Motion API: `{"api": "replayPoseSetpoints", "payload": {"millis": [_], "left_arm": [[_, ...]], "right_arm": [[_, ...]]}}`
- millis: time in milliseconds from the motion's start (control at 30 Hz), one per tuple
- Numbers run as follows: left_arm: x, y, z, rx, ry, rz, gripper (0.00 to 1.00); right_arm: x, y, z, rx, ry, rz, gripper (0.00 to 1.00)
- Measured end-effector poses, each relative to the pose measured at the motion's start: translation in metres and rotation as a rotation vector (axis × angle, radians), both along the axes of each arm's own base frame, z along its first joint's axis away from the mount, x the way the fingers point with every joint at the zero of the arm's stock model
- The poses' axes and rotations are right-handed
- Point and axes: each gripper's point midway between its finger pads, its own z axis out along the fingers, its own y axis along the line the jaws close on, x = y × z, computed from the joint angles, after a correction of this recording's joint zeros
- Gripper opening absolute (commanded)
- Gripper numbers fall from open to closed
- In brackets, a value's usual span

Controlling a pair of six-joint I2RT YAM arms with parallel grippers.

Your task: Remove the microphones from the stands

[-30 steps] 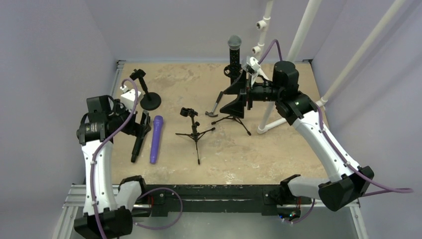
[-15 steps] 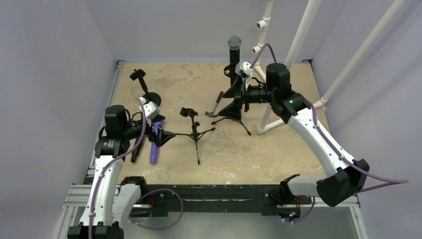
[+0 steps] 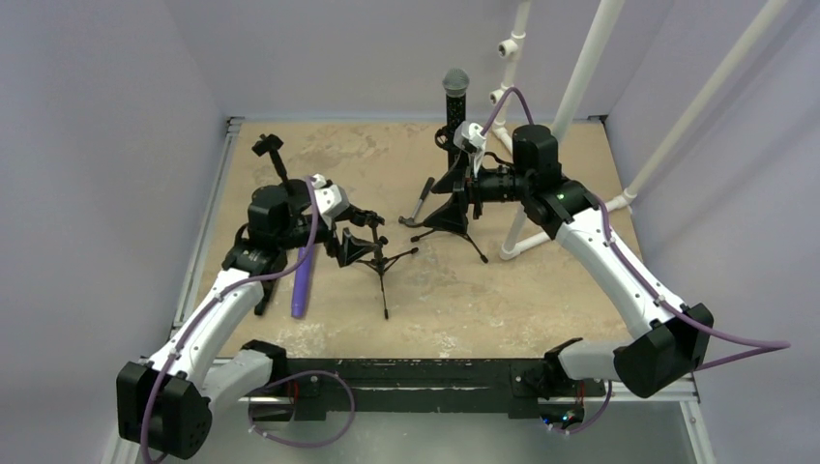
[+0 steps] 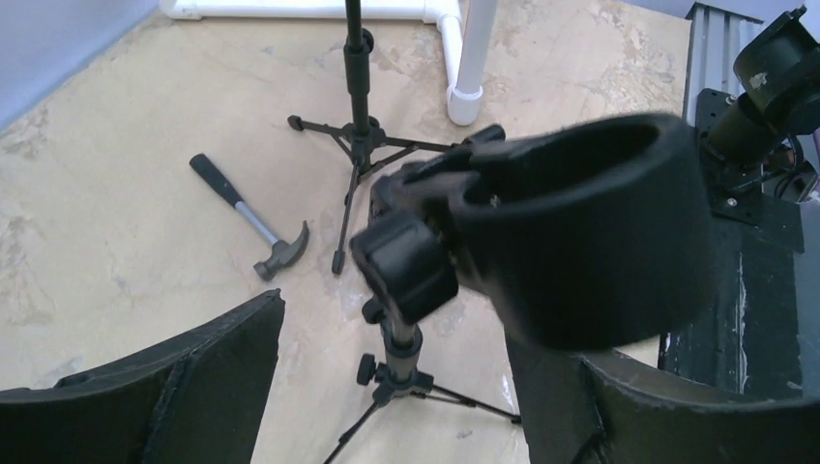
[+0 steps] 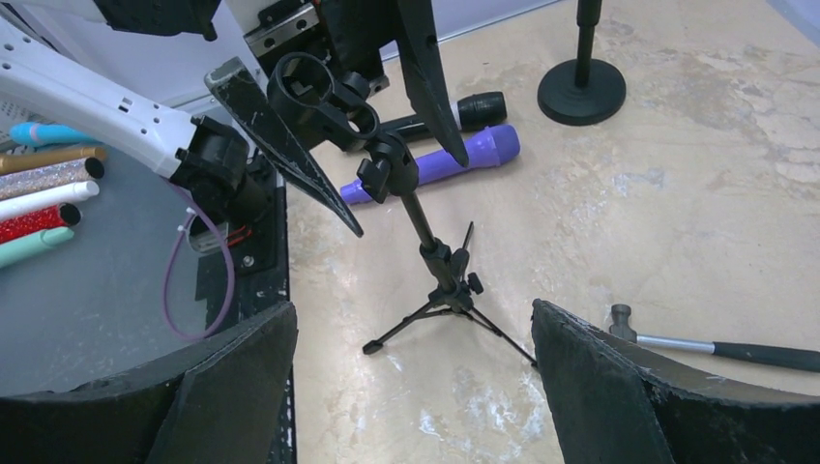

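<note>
Swinging in from the far left, the left gripper [image 3: 356, 235] now straddles the empty small stand [image 3: 380, 259] at its clip [image 4: 580, 232], jaws spread and apparently touching nothing. Further right, the microphone [image 3: 454, 97] sits upright in the tall stand [image 3: 472, 244] at the back, with the right gripper [image 3: 462, 188] wide open close beside it. Removal hasn't begun; grasping and lifting out remain.

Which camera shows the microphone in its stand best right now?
Top external: the microphone stands upright at the back, with its grille and body visible. Left wrist shows only the pole and legs of its stand; right wrist does not show it.
</note>
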Motion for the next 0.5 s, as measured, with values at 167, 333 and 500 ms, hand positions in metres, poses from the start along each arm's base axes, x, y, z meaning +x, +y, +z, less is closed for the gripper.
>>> {"api": "replayPoseSetpoints", "payload": {"millis": [167, 333, 500], "left_arm": [[0.006, -0.017, -0.005, -0.007, -0.010, -0.025, 0.74], [0.015, -0.023, -0.013, -0.006, -0.004, -0.033, 0.53], [0.020, -0.025, -0.024, -0.001, 0.026, -0.039, 0.30]], "right_arm": [[0.000, 0.000, -0.003, -0.003, 0.002, -0.001, 0.90], [0.000, -0.002, -0.013, -0.018, 0.011, -0.013, 0.90], [-0.001, -0.004, -0.016, -0.026, 0.006, -0.022, 0.90]]}}
